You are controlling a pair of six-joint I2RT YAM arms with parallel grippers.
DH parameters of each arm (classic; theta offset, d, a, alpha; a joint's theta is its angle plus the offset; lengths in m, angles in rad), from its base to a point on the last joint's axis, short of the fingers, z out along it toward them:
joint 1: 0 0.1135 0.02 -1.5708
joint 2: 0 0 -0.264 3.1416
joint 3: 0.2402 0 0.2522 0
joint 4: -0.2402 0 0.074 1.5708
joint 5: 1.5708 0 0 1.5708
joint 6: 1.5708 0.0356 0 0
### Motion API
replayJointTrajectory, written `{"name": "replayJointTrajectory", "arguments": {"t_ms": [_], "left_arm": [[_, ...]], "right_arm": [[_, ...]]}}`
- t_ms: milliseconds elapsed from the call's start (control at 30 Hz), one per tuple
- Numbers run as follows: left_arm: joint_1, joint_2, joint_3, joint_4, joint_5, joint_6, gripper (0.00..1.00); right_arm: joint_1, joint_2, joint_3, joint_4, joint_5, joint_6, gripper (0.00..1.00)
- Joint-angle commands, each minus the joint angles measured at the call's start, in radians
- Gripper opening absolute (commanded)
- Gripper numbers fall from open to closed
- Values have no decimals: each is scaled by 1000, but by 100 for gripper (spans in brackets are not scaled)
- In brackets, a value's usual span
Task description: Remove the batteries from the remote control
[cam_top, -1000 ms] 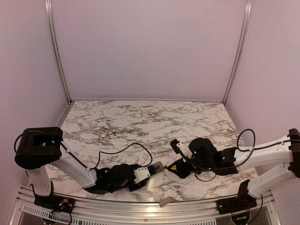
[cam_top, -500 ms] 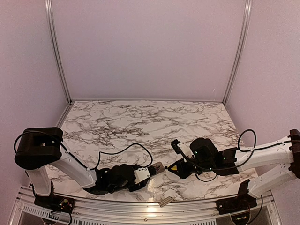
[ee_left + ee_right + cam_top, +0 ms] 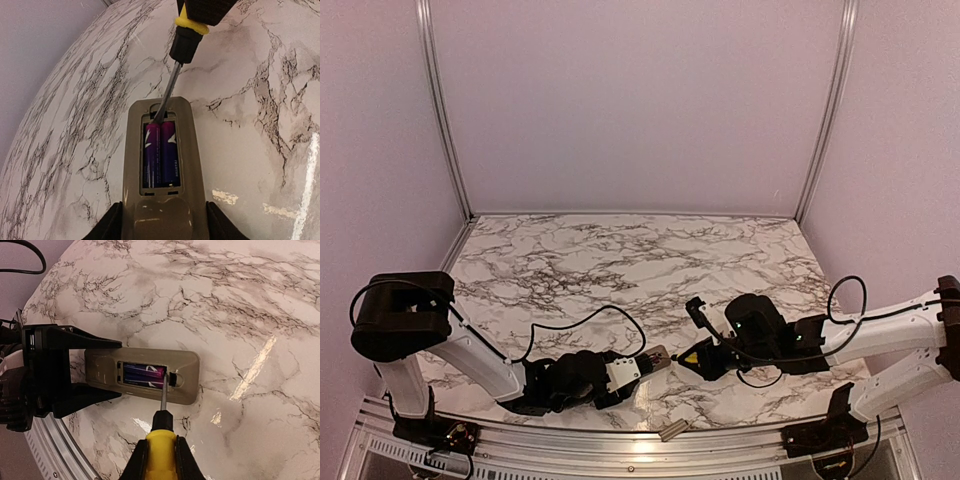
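Note:
The remote control [image 3: 191,161] lies back up on the marble table, its battery recess uncovered. My left gripper [image 3: 162,228] is shut on its near end, one black finger on each side. Two purple batteries [image 3: 161,155] sit side by side in the recess. My right gripper [image 3: 161,460] is shut on a yellow-handled screwdriver [image 3: 161,442]. The screwdriver's metal tip rests at the far end of the batteries [image 3: 145,374], by the remote control [image 3: 185,371] end wall. From above, both grippers [image 3: 638,366] [image 3: 698,358] meet at the remote control [image 3: 657,356] near the table's front middle.
A small flat grey-beige cover piece [image 3: 673,430] lies on the metal rail at the table's near edge. The left arm's black cable [image 3: 590,318] loops over the marble behind the grippers. Side walls and metal posts bound the table.

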Motion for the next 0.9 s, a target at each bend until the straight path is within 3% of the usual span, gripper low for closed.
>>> {"name": "replayJointTrajectory", "arguments": {"t_ms": [0, 867], "left_arm": [[-8, 21, 22, 33, 44, 18, 0], [-8, 16, 26, 26, 42, 16, 0]], "right_arm": [[42, -16, 66, 178, -306, 15, 0], [42, -57, 83, 181, -321, 61, 0]]}}
